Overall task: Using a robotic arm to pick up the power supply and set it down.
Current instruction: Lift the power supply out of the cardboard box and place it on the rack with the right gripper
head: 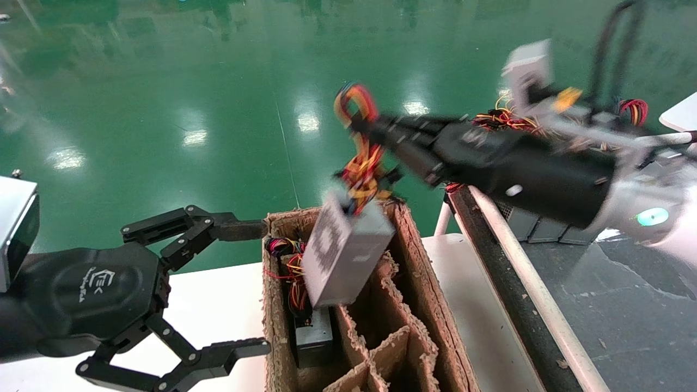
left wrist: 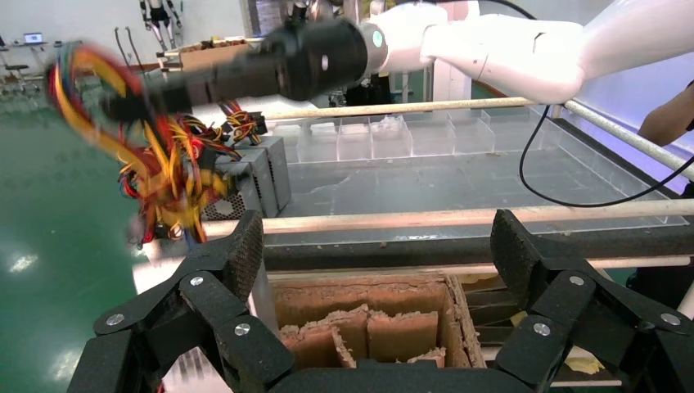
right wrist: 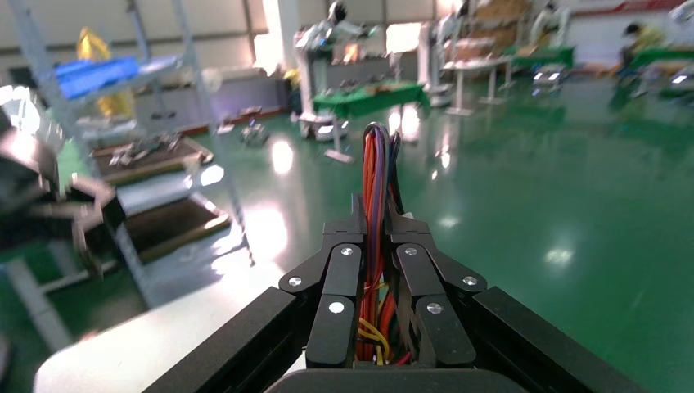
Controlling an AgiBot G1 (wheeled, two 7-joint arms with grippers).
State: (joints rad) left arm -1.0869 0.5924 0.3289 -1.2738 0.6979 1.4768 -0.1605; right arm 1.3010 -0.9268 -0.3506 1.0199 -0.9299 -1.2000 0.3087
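Above cardboard box, right end effector clamping wires, power supply dangling

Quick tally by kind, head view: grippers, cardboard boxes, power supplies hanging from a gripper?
Grippers: 2, left gripper open, right gripper shut on the wire bundle
Cardboard boxes: 1, divided box
Hanging power supplies: 1, power supply
Total: 4

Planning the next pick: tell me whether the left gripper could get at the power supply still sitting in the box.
Probably yes. The left gripper hangs open beside the cardboard box, and the seated power supply lies just inside that wall. The lifted power supply, dangling from the right gripper, partly overhangs it.
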